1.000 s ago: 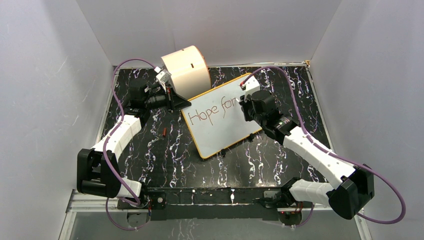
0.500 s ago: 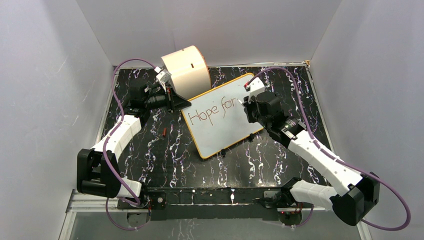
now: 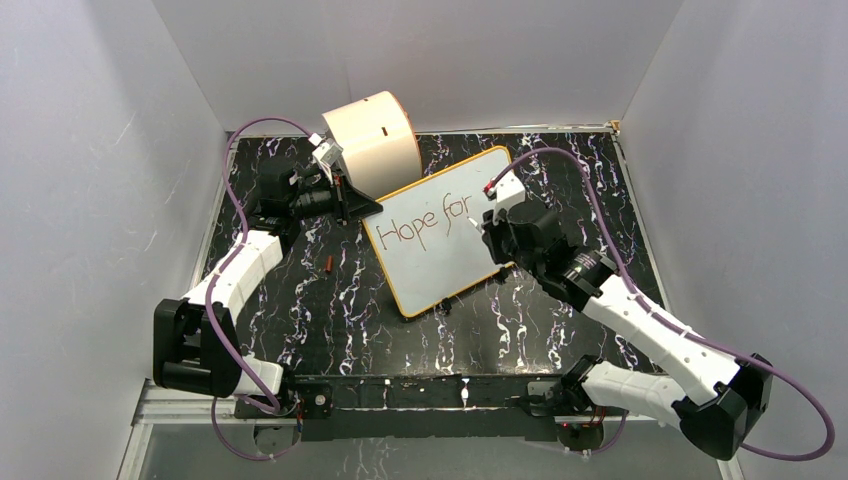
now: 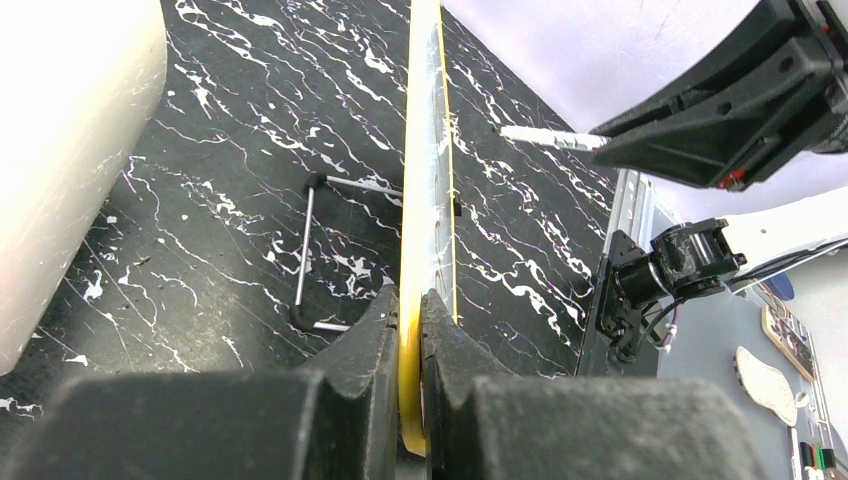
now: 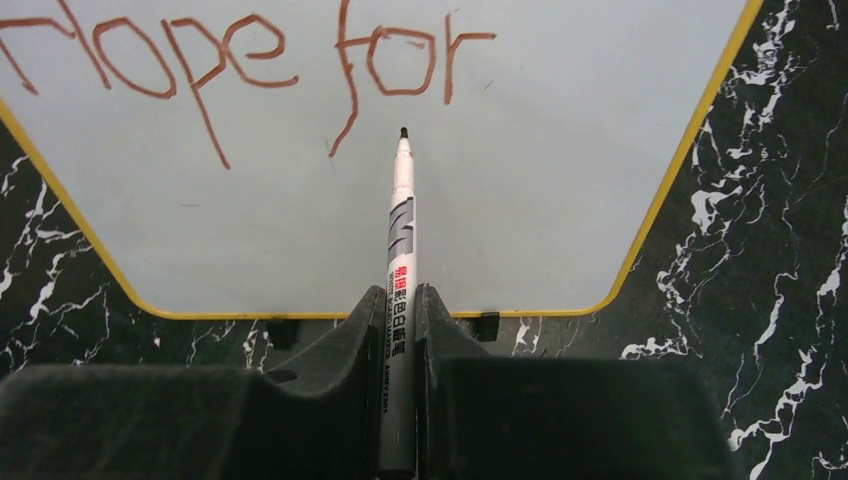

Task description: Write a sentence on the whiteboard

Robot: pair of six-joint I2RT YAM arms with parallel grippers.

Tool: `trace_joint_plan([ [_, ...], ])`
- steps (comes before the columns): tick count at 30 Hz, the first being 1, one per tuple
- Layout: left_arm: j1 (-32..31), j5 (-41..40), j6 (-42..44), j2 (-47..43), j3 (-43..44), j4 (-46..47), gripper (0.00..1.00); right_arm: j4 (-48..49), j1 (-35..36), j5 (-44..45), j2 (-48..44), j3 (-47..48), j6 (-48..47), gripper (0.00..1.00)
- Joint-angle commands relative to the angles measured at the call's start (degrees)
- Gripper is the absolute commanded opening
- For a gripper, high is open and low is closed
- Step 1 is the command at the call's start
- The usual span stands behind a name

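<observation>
Left gripper [image 4: 410,325] clenched on orange rim of glossy white rectangular whiteboard [image 3: 440,265] on black marbled table [image 3: 570,170], right gripper [image 5: 401,320] grasping slim white marker [image 5: 402,240], tip under red-brown lettering [image 5: 230,60] "Hope for": start next line further left, light even pressure.

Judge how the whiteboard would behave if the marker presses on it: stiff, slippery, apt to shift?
Probably stiff: edge-on in the left wrist view, the whiteboard runs straight, unbowed. Its glossy face looks slippery. Clamped only near one corner by the left gripper, it might pivot under the marker.
</observation>
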Motion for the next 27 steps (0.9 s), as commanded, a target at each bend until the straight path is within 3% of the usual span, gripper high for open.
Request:
trace_joint_plan([
  [1,-1.47,-3.92,3.41,0.3,-0.69,-4.46,0.0,-0.99,4.48,4.23,-1.08,-0.16,2.74,0.0],
  [17,-1.48,-5.66,3.27,-1.16,-1.02,-4.4,0.0,-1.3,24.92,20.29,3.12,-0.5,10.19,0.0],
  [27,-1.52,-5.67,3.27,-1.5,-1.1,-4.38,0.0,0.73,30.26,24.1,11.21,3.0,11.82,0.0],
])
